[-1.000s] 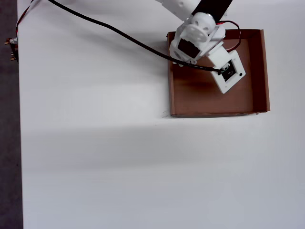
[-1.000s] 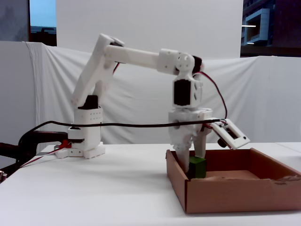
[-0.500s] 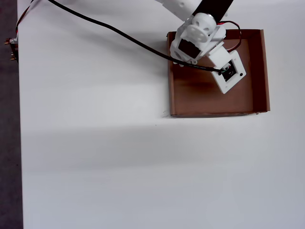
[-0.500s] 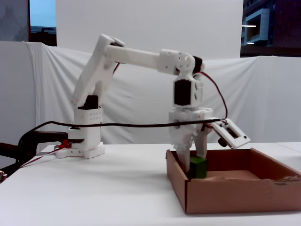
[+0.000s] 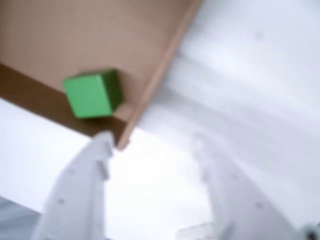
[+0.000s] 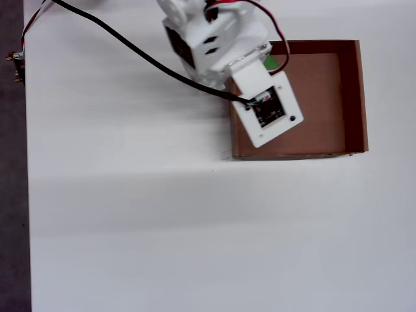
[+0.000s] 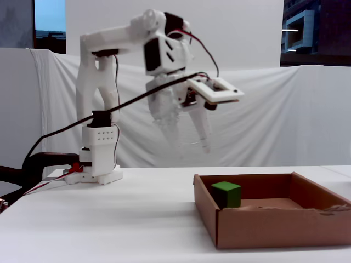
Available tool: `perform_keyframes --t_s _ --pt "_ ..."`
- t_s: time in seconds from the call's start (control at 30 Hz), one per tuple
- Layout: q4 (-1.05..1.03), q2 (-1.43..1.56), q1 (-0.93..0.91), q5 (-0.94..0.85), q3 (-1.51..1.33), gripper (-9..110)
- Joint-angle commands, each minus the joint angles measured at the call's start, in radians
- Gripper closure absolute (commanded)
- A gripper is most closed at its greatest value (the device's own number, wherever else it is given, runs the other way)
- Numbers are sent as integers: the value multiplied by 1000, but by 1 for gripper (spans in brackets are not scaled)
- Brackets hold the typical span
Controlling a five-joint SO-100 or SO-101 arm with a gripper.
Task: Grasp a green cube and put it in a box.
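Observation:
The green cube point(image 5: 92, 95) lies on the floor of the brown cardboard box point(image 5: 75, 35), in a corner against two walls. It also shows in the fixed view point(image 7: 226, 194) at the box's point(image 7: 274, 224) left end. In the overhead view a sliver of it point(image 6: 270, 63) peeks out beside the wrist, inside the box point(image 6: 361, 97). My white gripper point(image 5: 150, 140) is open and empty, with the fingers wide apart. In the fixed view it point(image 7: 193, 147) hangs well above the box's left end, clear of the cube.
The arm's base point(image 7: 101, 159) stands on the white table left of the box, with a red clamp point(image 7: 71, 167) beside it. A black cable point(image 6: 130, 45) runs across the table's top left. The table's left edge point(image 6: 26, 162) borders dark floor.

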State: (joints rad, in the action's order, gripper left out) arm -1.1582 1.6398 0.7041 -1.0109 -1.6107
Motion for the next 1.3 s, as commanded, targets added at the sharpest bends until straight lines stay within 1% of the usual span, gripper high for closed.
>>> perform_keyframes --t_s 0.0,0.33,0.67,1.1,1.27 --pt "5 164 -52 3 -100 80" --pt "11 557 -364 29 -502 80" --pt "18 887 -563 31 -890 80" --pt "29 1350 -678 31 -1331 80" --pt "-21 1462 -729 31 -1359 80"
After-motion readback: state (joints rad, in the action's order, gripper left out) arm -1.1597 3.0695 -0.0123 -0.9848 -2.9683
